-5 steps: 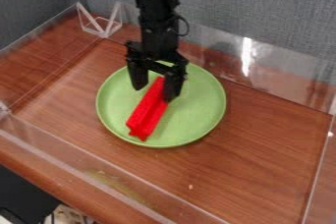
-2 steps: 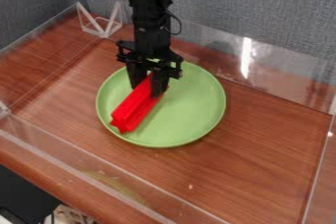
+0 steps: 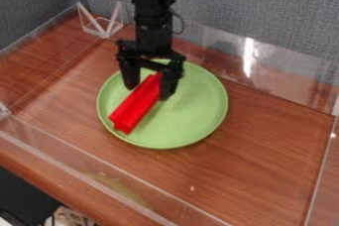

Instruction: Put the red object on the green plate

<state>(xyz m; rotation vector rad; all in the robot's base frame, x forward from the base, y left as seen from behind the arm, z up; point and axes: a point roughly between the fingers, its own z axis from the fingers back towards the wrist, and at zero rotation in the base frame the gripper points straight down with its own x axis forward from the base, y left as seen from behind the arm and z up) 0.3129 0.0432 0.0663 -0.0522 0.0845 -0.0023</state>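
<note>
The red object (image 3: 137, 103), a bright red bar, lies diagonally on the left half of the round lime-green plate (image 3: 192, 116), resting on the plate's surface. My gripper (image 3: 149, 77) hangs straight down over the bar's upper end, its two black fingers spread wide on either side of it. The fingers stand apart from the bar and nothing is held between them.
The plate sits on a brown wooden tabletop (image 3: 265, 151) enclosed by low clear acrylic walls (image 3: 272, 66). A clear plastic stand (image 3: 95, 19) is at the back left corner. Grey fabric panels stand behind.
The fingers closed on the bar and shifted it left on the plate, then opened again. The gripper now stands slightly higher with the bar released.
</note>
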